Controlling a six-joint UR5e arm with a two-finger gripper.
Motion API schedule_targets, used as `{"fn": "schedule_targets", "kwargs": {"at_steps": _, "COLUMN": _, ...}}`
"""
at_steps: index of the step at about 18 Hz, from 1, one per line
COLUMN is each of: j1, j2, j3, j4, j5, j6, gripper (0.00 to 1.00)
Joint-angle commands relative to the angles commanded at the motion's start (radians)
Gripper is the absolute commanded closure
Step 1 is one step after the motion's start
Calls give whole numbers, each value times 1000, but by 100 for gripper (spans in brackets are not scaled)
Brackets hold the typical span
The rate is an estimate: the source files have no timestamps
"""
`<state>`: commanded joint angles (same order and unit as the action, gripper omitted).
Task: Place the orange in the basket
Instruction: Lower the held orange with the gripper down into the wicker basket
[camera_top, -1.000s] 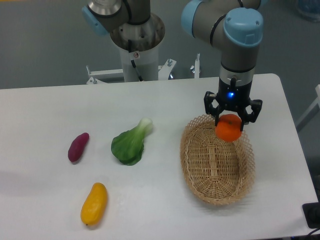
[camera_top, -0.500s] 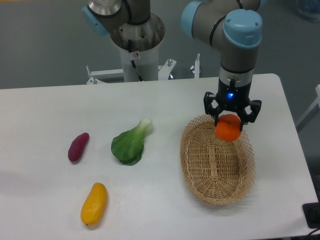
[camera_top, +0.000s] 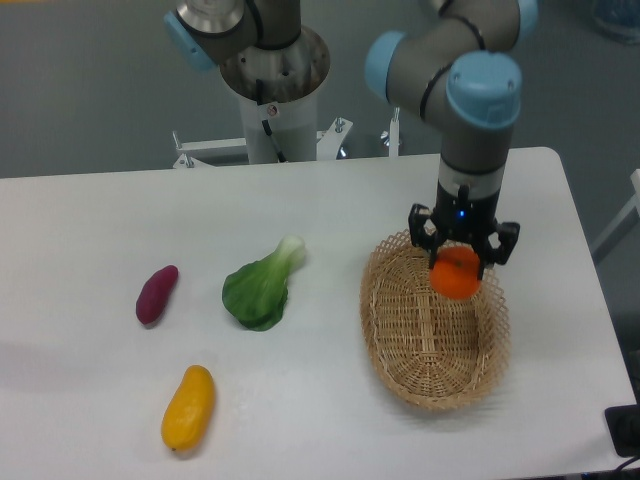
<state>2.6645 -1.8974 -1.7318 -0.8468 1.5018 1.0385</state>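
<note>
gripper (camera_top: 459, 262): fingers clamped around the orange (camera_top: 457, 275)
orange: held over the far end of the basket (camera_top: 400, 340), inside its rim outline
table (camera_top: 90, 230): bok choy (camera_top: 260, 290), purple sweet potato (camera_top: 156, 294), yellow-orange fruit (camera_top: 188, 407)

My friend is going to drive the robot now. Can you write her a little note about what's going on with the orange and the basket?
Gripper: shut on the orange, holding it over the far end of the basket.
Basket: on the right side of the table, nothing lying in it.
Done: orange picked up and carried over the basket.
Left: lower a bit more, open the gripper so the orange rests inside, then lift the arm away.
Not part of the job: bok choy, purple sweet potato and elongated yellow-orange fruit, all to the left of the basket.
</note>
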Motion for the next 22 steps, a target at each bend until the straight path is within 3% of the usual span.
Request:
{"fn": "schedule_targets", "kwargs": {"at_steps": 3, "j1": -5, "j2": -57, "j3": 3, "j4": 43, "j5": 0, "j6": 2, "gripper": 33}}
{"fn": "schedule_targets", "kwargs": {"at_steps": 9, "j1": -46, "j2": -130, "j3": 14, "j4": 57, "j5": -8, "j6": -83, "gripper": 33}}
{"fn": "schedule_targets", "kwargs": {"at_steps": 12, "j1": -66, "j2": -144, "j3": 11, "j4": 81, "j5": -8, "j6": -181, "gripper": 33}}
{"fn": "schedule_targets", "kwargs": {"at_steps": 16, "j1": -87, "j2": -158, "j3": -5, "j4": 81, "j5": 0, "j6": -206, "gripper": 31}}
{"fn": "schedule_targets", "kwargs": {"at_steps": 20, "j1": -87, "j2": -161, "j3": -5, "j4": 81, "j5": 2, "j6": -203, "gripper": 23}}
{"fn": "schedule_targets", "kwargs": {"at_steps": 22, "j1": -87, "j2": -161, "j3": -2, "j4": 81, "j5": 2, "j6": -201, "gripper": 13}}
